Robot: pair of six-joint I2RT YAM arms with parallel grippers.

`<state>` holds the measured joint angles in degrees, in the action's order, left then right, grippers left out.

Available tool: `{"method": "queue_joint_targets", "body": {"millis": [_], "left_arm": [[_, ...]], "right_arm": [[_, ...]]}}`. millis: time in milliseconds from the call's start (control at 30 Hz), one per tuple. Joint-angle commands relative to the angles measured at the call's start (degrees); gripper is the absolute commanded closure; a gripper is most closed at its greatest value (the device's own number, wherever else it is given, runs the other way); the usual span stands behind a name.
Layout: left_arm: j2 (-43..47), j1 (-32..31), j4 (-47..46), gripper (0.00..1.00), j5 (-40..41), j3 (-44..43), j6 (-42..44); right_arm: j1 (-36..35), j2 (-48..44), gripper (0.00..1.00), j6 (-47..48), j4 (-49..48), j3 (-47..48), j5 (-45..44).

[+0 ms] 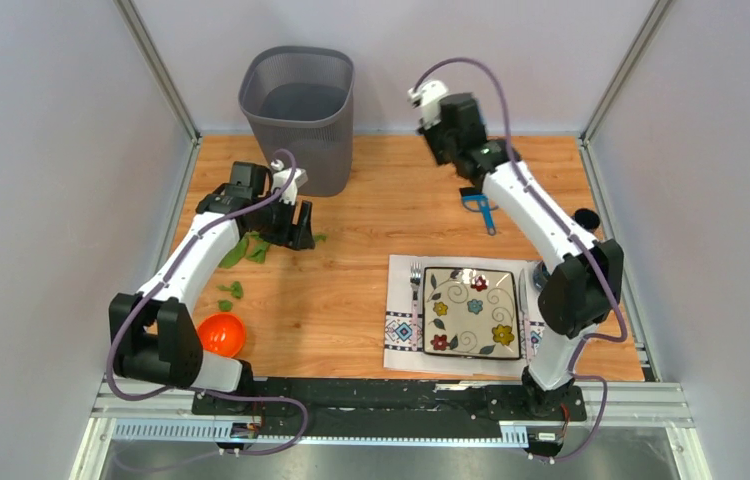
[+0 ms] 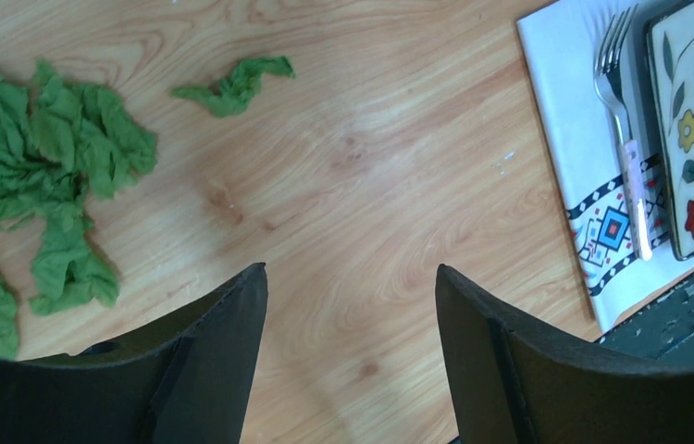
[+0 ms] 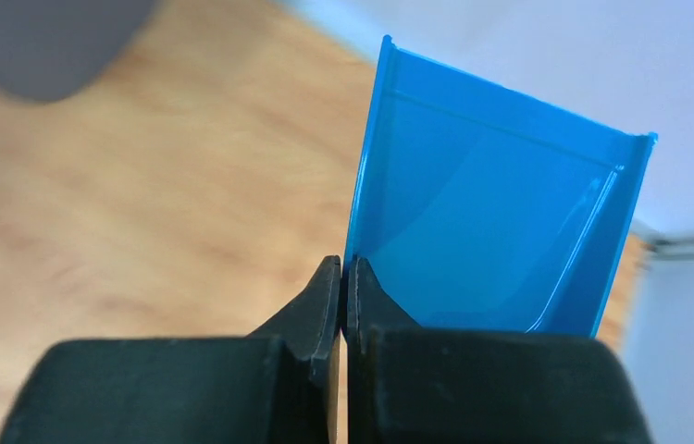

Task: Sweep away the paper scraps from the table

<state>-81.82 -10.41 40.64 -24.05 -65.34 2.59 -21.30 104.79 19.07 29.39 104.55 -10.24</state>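
Observation:
The green paper scraps [image 1: 247, 250] lie in a loose cluster on the table [image 1: 351, 290] at the left, with smaller bits nearer the front [image 1: 231, 291] and one beside the fingers [image 1: 319, 238]. In the left wrist view the cluster [image 2: 47, 157] is at the left and a single scrap [image 2: 232, 85] lies ahead. My left gripper [image 1: 293, 232] [image 2: 351, 277] is open and empty, well above bare wood just right of the cluster. My right gripper [image 1: 440, 143] [image 3: 344, 268] is shut on the side wall of a blue dustpan [image 3: 491, 231] [image 1: 483, 212], held above the table at the back.
A grey mesh bin [image 1: 297, 118] stands at the back. An orange bowl [image 1: 221, 333] sits front left. A white placemat [image 1: 401, 330] with a flowered plate [image 1: 471, 312] and a fork [image 1: 416, 285] lies front right; they also show in the left wrist view [image 2: 584, 157].

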Motion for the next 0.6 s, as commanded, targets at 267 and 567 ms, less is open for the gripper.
{"method": "queue_joint_targets", "body": {"millis": [267, 567], "left_arm": [[7.90, 8.30, -1.88, 0.25, -1.44, 7.86, 5.32], [9.66, 9.89, -3.20, 0.25, -1.17, 9.71, 4.79]], "right_arm": [[-27.29, -2.66, 1.00, -23.45, 3.15, -13.83, -6.56], [-30.73, 9.19, 1.00, -38.58, 0.93, -11.22, 1.46]]}}
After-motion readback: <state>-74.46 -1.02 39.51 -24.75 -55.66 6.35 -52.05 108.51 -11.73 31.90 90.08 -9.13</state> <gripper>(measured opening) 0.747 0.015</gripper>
